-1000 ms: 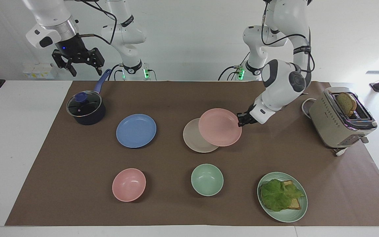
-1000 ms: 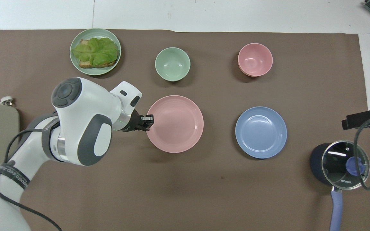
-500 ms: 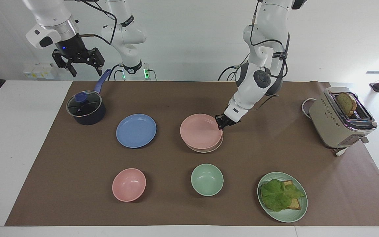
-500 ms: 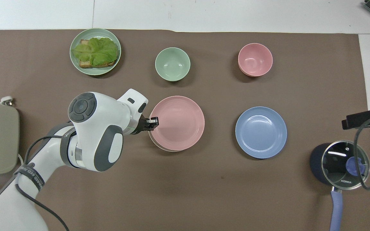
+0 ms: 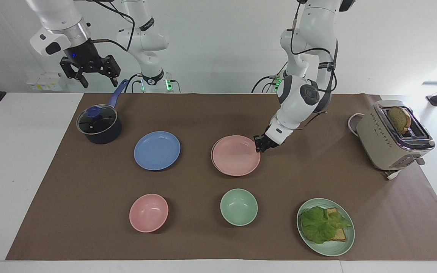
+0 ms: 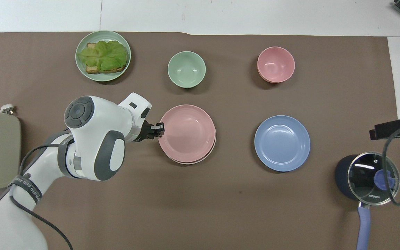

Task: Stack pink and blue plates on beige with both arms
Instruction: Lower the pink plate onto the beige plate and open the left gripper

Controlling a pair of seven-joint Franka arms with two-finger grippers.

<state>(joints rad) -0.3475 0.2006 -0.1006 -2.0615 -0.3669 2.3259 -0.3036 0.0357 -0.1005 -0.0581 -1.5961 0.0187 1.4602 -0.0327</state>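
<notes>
Pink plate (image 5: 236, 155) now lies flat on the beige plate (image 6: 209, 155), in the middle of the tabletop (image 5: 203, 113). 1 second ago it hung tilted in the air, overlapping only part of the beige plate; half a second ago it was over the stack but raised. Now only a thin beige crescent shows under its rim, so the 2 sit slightly off-centre, the pink one shifted a little toward the left arm's end.

At the pink plate's rim toward that same end is the left gripper (image 5: 261, 146). Its jaws, clamped on that rim a second ago, look to be parting, but I cannot tell whether they have let go yet. Judging from this, the 1st placement is done or all but done, and the arm needs to clear away.

Blue plate (image 5: 157, 150) lies untouched beside the stack, toward the right arm's end. Up in the air past the pot (image 5: 99, 126), the right gripper (image 5: 90, 68) waits with jaws wide and empty, as it did a second ago. The blue plate seems the next thing to move, likely by that arm.

Writing: on the pot's glass lid (image 6: 373, 178) the overhead view shows the word "KONKA". A black band (image 6: 24, 185) around the left arm carries white lettering, not legible. The toaster (image 5: 393, 135) shows no readable label.
</notes>
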